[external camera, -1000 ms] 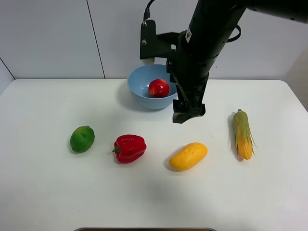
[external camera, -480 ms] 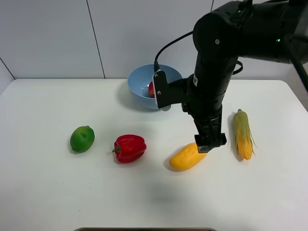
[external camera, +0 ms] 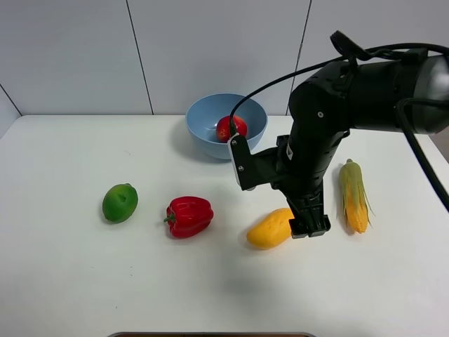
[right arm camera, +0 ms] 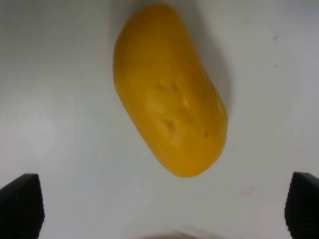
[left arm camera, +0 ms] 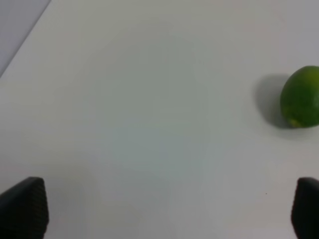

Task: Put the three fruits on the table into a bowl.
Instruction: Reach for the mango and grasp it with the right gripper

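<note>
The light-blue bowl (external camera: 202, 137) stands at the back middle of the white table (external camera: 70, 281) with the red peach (external camera: 231, 128) inside it. The green lime (external camera: 120, 202) lies at the left; it also shows in the left wrist view (left arm camera: 301, 97). The yellow-orange mango (external camera: 267, 230) lies front of centre. My right gripper (external camera: 309, 226) is low over the mango's right end. In the right wrist view it (right arm camera: 160, 211) is open, with the mango (right arm camera: 169, 114) lying on the table between and ahead of the fingertips. My left gripper (left arm camera: 164, 214) is open and empty over bare table, apart from the lime.
A red bell pepper (external camera: 189, 216) lies between the lime and the mango. A corn cob (external camera: 353, 195) with green husk lies just right of my right arm. The wall stands close behind the bowl.
My right arm has moved from beside the bowl forward and down to the mango's right end. The peach stays in the bowl. The other things have not moved.
</note>
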